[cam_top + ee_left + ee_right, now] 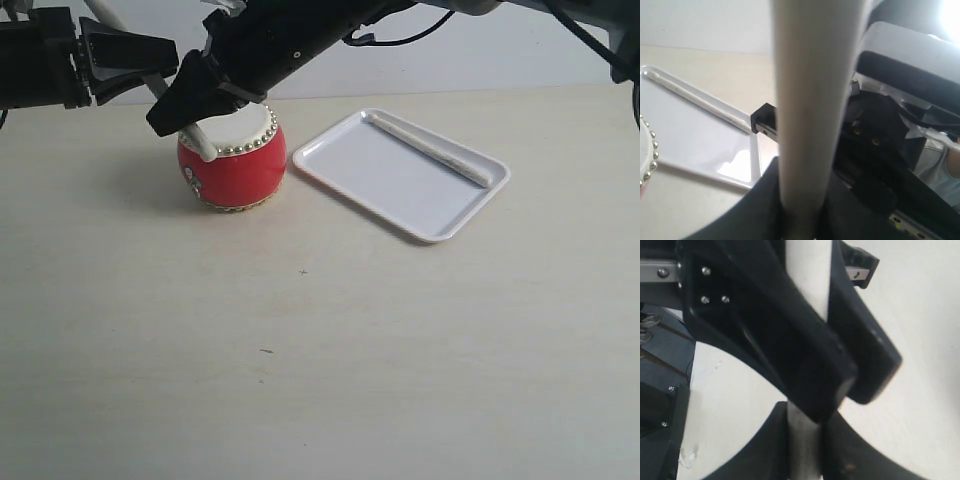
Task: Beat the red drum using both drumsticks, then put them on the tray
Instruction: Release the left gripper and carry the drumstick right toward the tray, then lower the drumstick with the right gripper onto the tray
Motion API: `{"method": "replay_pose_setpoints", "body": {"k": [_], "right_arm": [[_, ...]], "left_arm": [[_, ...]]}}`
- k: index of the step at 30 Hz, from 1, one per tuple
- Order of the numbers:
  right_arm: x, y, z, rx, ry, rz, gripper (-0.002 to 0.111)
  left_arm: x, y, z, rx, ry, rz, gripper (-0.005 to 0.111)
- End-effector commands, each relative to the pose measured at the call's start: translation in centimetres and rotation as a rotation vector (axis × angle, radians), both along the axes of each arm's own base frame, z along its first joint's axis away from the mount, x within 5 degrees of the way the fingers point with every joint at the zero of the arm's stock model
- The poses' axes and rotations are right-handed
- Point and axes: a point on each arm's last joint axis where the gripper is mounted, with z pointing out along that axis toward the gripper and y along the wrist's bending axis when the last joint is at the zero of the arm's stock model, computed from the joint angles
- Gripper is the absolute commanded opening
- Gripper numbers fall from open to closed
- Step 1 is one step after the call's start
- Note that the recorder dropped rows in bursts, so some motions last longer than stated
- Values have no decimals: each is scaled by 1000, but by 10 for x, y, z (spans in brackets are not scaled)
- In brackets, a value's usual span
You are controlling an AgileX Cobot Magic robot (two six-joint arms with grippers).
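Two sticks: the resting drumstick (432, 150) lies along the far rim of the tray (390, 175), rounded tip nearer the red drum (240, 170); the held drumstick (203, 142) slants steeply, tip in the air. We see left gripper (165, 68) and right gripper (175, 115) clamped narrowly on it. We cannot read the drum's white mark (192, 180).
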Motion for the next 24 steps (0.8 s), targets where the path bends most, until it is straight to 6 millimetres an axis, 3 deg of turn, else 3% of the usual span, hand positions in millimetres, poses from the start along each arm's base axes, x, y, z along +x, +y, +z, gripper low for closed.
{"method": "replay_pose_setpoints", "body": {"k": [1, 8, 11, 16, 21, 24], "right_arm": [[-4, 4, 8, 75, 51, 0, 0], [1, -2, 9, 59, 93, -42, 0], [13, -18, 12, 55, 94, -103, 0], [51, -72, 9, -60, 65, -344, 0], [79, -134, -8, -368, -9, -564, 0], [86, -159, -18, -585, -74, -651, 0]], "left_arm": [[0, -2, 2, -17, 0, 8, 9], [0, -2, 2, -17, 0, 9, 59], [1, 2, 2, -16, 0, 20, 71], [5, 26, 1, -7, 4, 80, 71], [7, 47, 0, -1, 14, 134, 70], [7, 50, 0, 0, 14, 141, 58]]}}
